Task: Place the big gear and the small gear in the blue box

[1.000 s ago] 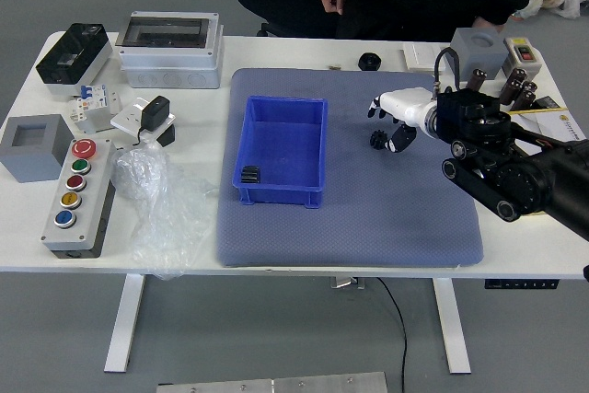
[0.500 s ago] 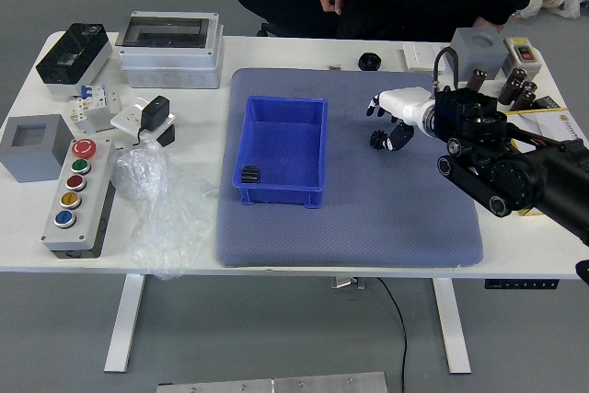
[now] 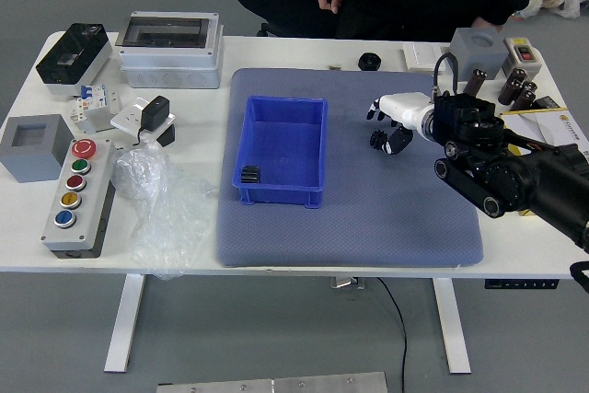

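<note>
Blue-grey mat on white table, beneath my right hand. Fingers parted, grasping nothing. Small gear near fingertips (contact: cannot tell); I judge it light, stiff, teeth giving purchase, and would pinch across rim. Blue box, left of hand: contains black ribbed piece in near-left corner, presumably big gear.

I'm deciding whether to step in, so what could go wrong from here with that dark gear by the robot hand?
The gear is tiny and sits right beside the right robot hand's dark fingers, so closing might nudge it along the mat instead of gripping it.
If it's lifted, the blue box's raised wall could catch a low carry.
A dark ribbed piece in the box's near left corner might get knocked.
</note>
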You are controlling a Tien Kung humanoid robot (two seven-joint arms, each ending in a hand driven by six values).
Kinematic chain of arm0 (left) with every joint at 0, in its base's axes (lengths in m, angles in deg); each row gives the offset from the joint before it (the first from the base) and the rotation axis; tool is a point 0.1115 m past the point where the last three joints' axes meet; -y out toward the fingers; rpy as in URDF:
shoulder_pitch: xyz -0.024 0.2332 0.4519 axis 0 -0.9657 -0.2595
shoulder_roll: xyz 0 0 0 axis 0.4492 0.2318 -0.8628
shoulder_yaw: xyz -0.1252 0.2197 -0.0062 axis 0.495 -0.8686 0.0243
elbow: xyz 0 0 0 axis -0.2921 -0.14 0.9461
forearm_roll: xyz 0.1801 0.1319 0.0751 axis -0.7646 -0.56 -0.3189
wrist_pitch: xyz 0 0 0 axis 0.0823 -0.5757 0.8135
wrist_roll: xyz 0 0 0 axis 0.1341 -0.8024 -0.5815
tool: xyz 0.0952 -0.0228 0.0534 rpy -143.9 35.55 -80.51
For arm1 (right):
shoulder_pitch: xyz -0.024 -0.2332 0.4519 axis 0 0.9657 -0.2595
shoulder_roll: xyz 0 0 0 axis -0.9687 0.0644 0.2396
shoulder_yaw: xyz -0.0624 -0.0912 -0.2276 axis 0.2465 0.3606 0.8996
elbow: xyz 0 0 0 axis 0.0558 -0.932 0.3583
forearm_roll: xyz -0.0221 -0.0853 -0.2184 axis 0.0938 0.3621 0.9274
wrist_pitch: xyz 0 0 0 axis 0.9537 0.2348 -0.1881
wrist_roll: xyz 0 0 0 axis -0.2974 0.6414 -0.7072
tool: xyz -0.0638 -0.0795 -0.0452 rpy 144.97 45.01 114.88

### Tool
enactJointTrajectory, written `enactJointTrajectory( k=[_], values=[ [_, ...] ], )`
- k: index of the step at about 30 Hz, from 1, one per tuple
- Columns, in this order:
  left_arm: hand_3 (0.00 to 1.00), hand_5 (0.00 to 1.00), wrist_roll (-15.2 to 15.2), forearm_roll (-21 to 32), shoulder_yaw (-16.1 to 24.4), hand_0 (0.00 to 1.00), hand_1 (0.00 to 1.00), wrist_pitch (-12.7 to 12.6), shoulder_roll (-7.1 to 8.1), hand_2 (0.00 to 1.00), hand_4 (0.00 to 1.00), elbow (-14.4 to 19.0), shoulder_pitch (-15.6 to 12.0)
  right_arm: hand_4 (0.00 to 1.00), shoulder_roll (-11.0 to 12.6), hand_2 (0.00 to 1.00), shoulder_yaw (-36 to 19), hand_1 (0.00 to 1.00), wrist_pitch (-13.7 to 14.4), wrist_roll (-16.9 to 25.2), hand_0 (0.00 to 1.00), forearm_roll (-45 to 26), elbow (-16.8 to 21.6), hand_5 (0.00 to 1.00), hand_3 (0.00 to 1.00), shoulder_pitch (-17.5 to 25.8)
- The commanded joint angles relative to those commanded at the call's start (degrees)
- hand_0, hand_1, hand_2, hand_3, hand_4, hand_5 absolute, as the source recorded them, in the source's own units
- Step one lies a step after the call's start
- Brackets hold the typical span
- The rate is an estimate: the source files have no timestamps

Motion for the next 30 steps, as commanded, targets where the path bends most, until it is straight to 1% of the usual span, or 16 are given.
enactJointTrajectory(
  k=[2,3,8,9,14,15,20,21,30],
  values=[
    [0.865,0.686,0.00,0.01,-0.09,0.861,0.842,-0.01,-0.03,0.845,0.755,0.00,0.05,0.727,-0.13,0.769,0.04,0.633,0.14,0.03,0.658,-0.07,-0.21,0.072,0.789,0.05],
    [0.865,0.684,-0.01,0.01,-0.13,0.861,0.842,-0.02,-0.05,0.846,0.754,0.00,0.07,0.726,-0.18,0.758,0.07,0.623,0.22,0.04,0.652,-0.09,-0.31,0.072,0.757,0.07],
    [0.865,0.684,-0.03,0.03,-0.30,0.861,0.842,-0.06,-0.04,0.846,0.754,0.00,0.12,0.726,-0.31,0.758,-0.07,0.623,0.67,0.03,0.652,-0.16,-0.70,0.072,0.757,0.29],
    [0.865,0.685,-0.04,0.03,-0.33,0.861,0.842,-0.06,-0.04,0.846,0.754,0.00,0.13,0.722,-0.34,0.749,-0.14,0.618,0.81,0.03,0.647,-0.18,-0.77,0.071,0.732,0.35],
    [0.865,0.685,-0.04,0.01,-0.39,0.861,0.842,-0.06,-0.11,0.846,0.754,0.01,0.21,0.722,-0.51,0.749,-0.18,0.618,1.64,0.05,0.647,-0.18,-1.21,0.071,0.732,0.56],
    [0.865,0.686,-0.03,0.02,-0.42,0.861,0.842,-0.05,-0.13,0.846,0.754,0.01,0.23,0.711,-0.57,0.717,-0.13,0.584,1.89,0.06,0.625,-0.13,-1.37,0.068,0.686,0.59],
    [0.865,0.686,-0.01,0.05,-0.49,0.861,0.842,-0.04,-0.22,0.846,0.754,0.00,0.27,0.711,-0.91,0.717,0.33,0.584,2.78,0.14,0.625,-0.17,-2.10,0.068,0.686,0.74],
    [0.865,0.685,-0.01,0.05,-0.49,0.861,0.842,-0.04,-0.24,0.846,0.754,0.00,0.28,0.704,-0.99,0.703,0.41,0.563,2.95,0.16,0.614,-0.22,-2.26,0.066,0.672,0.79],
    [0.865,0.687,0.00,0.05,-0.54,0.861,0.842,-0.06,-0.38,0.846,0.754,0.00,0.40,0.700,-1.97,0.701,0.71,0.564,4.35,0.34,0.610,-0.83,-3.62,0.064,0.669,1.20]
  ],
)
